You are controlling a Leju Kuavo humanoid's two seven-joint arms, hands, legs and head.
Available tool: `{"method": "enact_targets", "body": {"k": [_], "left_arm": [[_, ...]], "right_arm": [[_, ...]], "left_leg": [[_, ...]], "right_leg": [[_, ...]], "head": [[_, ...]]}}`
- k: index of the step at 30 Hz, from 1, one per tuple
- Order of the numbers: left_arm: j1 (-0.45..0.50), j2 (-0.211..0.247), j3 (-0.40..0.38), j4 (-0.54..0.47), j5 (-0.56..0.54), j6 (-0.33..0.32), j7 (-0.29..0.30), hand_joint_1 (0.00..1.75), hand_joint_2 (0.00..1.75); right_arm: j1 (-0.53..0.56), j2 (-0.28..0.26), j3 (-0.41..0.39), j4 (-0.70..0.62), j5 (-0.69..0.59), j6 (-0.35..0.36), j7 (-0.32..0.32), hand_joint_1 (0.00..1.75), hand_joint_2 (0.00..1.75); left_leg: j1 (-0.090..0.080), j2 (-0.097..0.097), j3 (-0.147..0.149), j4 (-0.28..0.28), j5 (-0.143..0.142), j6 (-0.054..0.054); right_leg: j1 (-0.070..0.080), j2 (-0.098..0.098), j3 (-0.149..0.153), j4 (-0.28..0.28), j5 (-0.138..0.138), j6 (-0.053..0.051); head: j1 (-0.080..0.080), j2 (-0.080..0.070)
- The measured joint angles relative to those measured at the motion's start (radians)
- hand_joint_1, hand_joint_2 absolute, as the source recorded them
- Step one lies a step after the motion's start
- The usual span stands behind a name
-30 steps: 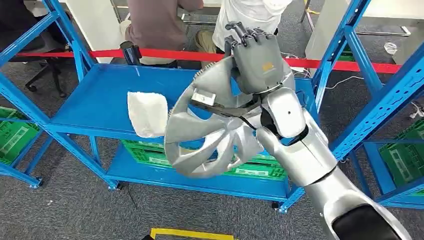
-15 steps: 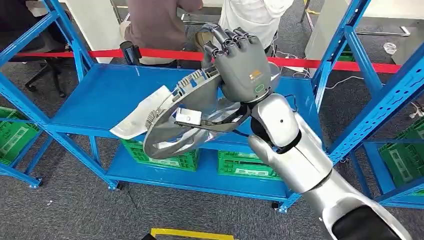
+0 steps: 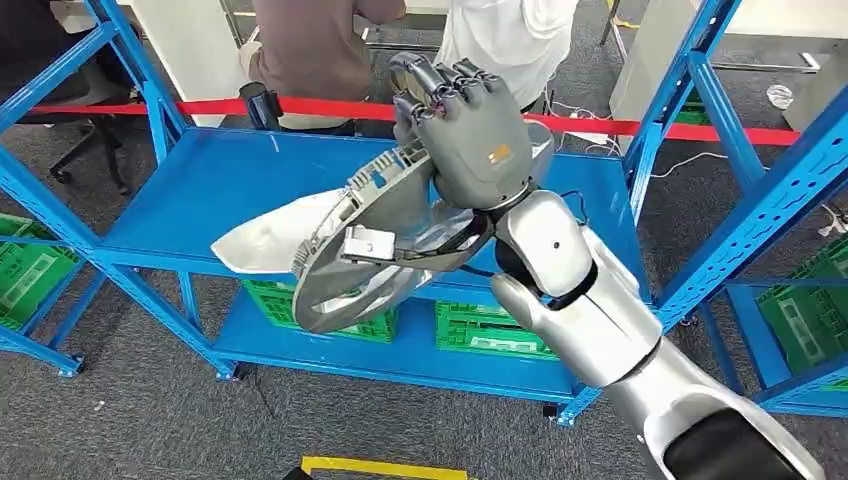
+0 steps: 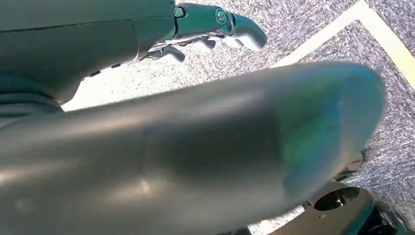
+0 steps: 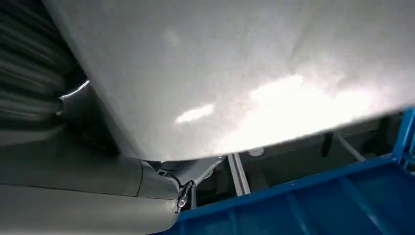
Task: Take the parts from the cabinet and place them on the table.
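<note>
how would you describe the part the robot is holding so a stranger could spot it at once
Find the blue shelving rack in the middle of the head view. Above its upper shelf, the right robot hand grips a round silver wheel cover, tilted, with a white piece joined to it. It alone is spoked, metallic grey, and off the shelf.

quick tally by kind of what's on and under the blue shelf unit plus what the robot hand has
silver wheel cover, held by the right robot hand: 1
white piece joined to the wheel cover: 1
green crates on the lower shelf: 2
total: 4
</note>
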Motion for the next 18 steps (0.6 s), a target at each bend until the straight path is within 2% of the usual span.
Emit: {"method": "enact_targets", "body": {"k": [18], "left_arm": [[0.002,0.000,0.013,0.000,0.022,-0.010,-0.035,0.00,1.75]], "right_arm": [[-0.014,0.001,0.011,0.001,-0.019,-0.008,-0.023,1.75,1.75]], "left_leg": [[0.000,0.000,0.000,0.000,0.000,0.000]], "right_leg": [[0.000,0.000,0.000,0.000,0.000,0.000]], "head": [[0.000,0.000]]}}
